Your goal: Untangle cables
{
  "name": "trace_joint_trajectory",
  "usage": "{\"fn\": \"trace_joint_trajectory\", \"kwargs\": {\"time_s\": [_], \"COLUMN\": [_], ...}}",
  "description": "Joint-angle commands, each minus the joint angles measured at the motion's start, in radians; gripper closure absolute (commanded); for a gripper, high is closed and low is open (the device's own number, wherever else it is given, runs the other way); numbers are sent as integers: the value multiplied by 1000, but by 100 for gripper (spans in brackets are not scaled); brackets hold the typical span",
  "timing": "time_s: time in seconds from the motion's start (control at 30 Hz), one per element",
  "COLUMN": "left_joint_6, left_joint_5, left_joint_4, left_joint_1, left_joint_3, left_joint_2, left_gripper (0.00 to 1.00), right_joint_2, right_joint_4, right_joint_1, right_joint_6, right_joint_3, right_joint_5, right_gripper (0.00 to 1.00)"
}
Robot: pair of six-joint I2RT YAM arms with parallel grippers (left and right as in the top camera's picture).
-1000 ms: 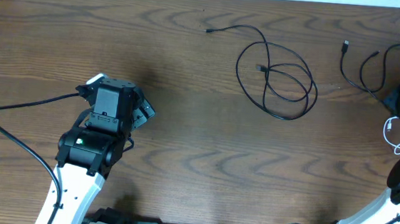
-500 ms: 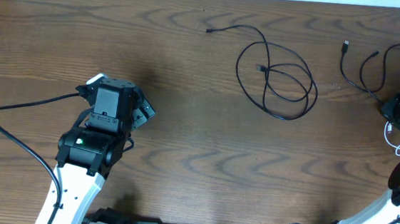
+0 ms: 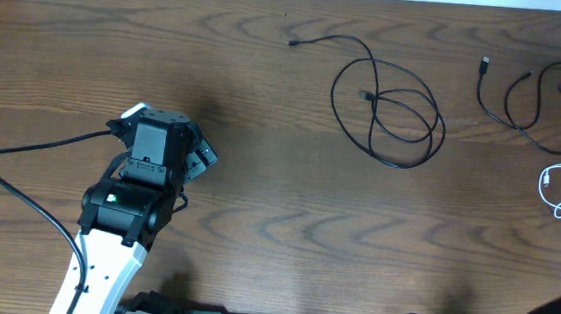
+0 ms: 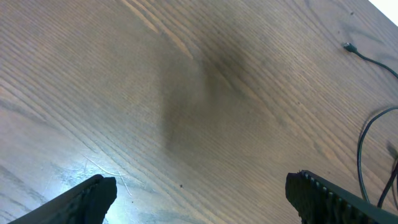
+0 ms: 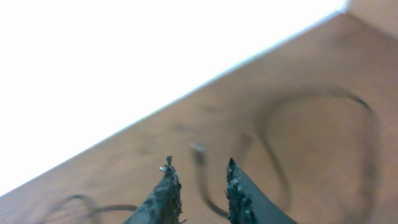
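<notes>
Right arm has swung up along the right edge, uncovering the thin white cable (image 3: 545, 180) coiled on the woodgrain table (image 3: 268, 56). Right gripper (image 5: 199, 180) is slightly parted and empty above the right black cable (image 3: 481, 88). Looped black cable (image 3: 368, 96) sits centre, unmoved. Left gripper (image 4: 202, 190) is spread wide.

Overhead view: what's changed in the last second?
The right hand moved from the white cable toward the far edge of the table, beside the outer black cable. The white cable lies free, its loop uncovered. The left hand, wide open, and the looped black cable stayed put.
</notes>
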Motion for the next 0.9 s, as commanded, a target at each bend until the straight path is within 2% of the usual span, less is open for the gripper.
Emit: {"fn": "trace_joint_trajectory", "kwargs": {"time_s": [0.0,0.17,0.3,0.37,0.67,0.87], "left_joint_6": [-5,-5,-6,-5,-5,-6], "left_joint_5": [-6,-6,-6,-6,-6,-6], "left_joint_4": [-5,-5,-5,-5,-5,-5], "left_joint_1": [4,4,4,4,4,4], "left_joint_3": [13,13,13,13,13,13], "left_joint_2": [3,3,3,3,3,3], "left_gripper": [6,6,6,6,6,6], "right_joint_2": [-61,-112,-114,-119,-132,-208], "right_joint_4": [56,109,17,-28,-52,-32], "right_joint_1": [51,132,177,186,210,226], "right_joint_6": [1,-88,-249,-292,-292,-312], "right_joint_3": [2,2,2,1,-10,-90], "right_joint_5": [-127,-131,-131,-130,-130,-129], "right_gripper": [72,64,53,50,42,37]}}
